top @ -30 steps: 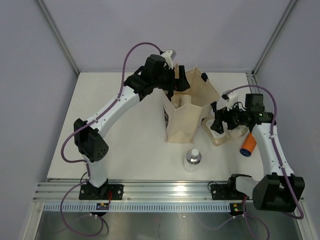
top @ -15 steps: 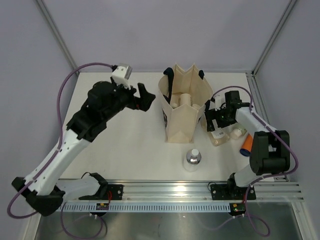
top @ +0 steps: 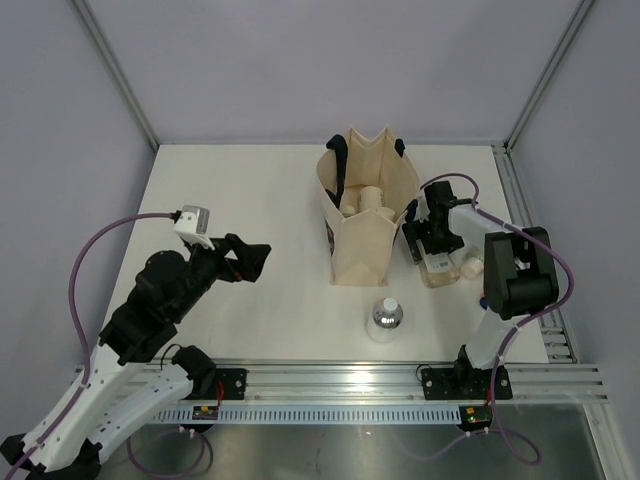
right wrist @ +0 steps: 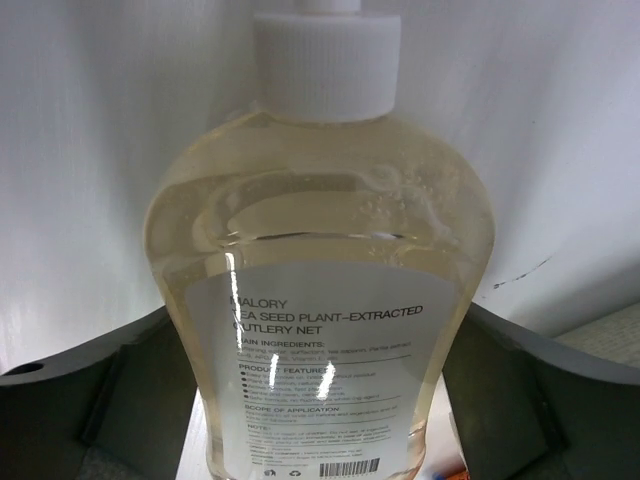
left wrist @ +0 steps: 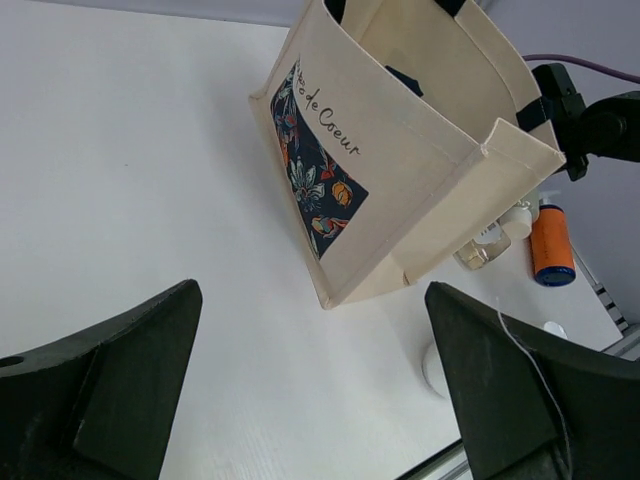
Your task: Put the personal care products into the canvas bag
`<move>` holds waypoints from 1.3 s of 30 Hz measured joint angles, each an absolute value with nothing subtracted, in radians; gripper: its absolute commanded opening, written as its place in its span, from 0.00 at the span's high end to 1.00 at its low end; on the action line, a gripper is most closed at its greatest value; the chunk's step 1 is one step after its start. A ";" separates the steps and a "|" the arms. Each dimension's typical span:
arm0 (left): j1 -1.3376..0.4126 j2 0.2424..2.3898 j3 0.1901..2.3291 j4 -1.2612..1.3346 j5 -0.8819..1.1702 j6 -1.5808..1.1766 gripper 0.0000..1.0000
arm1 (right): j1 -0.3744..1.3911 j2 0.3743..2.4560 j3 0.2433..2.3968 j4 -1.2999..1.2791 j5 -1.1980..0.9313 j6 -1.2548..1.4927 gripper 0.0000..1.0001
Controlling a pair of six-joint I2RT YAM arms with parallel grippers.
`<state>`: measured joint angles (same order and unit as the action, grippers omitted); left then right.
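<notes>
Starting with the biggest thing: the canvas bag [left wrist: 420, 130] stands upright and open-mouthed on the bench [top: 250, 190], just left of my right end effector [top: 430, 238]. It is soft cloth, so I judge its walls will buckle if knocked, and things should go straight down through the mouth. A cream bottle [top: 371, 200] shows inside. Its side bears a dark floral print [left wrist: 315, 180] with script ending "de Coeur"; the start I cannot read.

The amber flask [right wrist: 320, 300] lies flat, label up, just beside the bag's right foot. My right jaws stand wide on either side of its body, and I cannot tell whether the pads touch it. It is nearly full of pale liquid, so probably heavy for its size, and the smooth plastic looks slippery. I would grip across the narrow edges below the shoulder, not the ribbed white cap. The label reads "MALORY", "TEA SEED PLANT-EXTRACTED", "CUTLERY NET"; the rest is too fine.

A white-capped bottle [top: 386, 317] with a silver shoulder stands near the bag's front. An orange bottle [left wrist: 551, 245] lies beyond the flask. My left end effector [top: 245, 260] hangs wide and empty, well apart to the left.
</notes>
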<state>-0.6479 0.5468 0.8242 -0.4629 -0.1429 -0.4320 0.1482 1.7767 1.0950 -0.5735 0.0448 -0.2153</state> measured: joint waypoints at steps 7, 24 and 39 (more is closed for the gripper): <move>-0.648 0.538 0.822 -0.454 -0.152 -0.454 0.01 | 0.109 1.796 1.131 -0.608 -0.026 -0.213 0.93; -0.648 0.536 0.770 -0.402 -0.101 -0.506 0.01 | -0.229 1.565 1.172 -0.746 -0.788 -0.154 1.00; -0.648 0.525 0.742 -0.361 -0.046 -0.521 0.01 | -0.049 1.363 1.494 -0.451 -0.950 0.234 1.00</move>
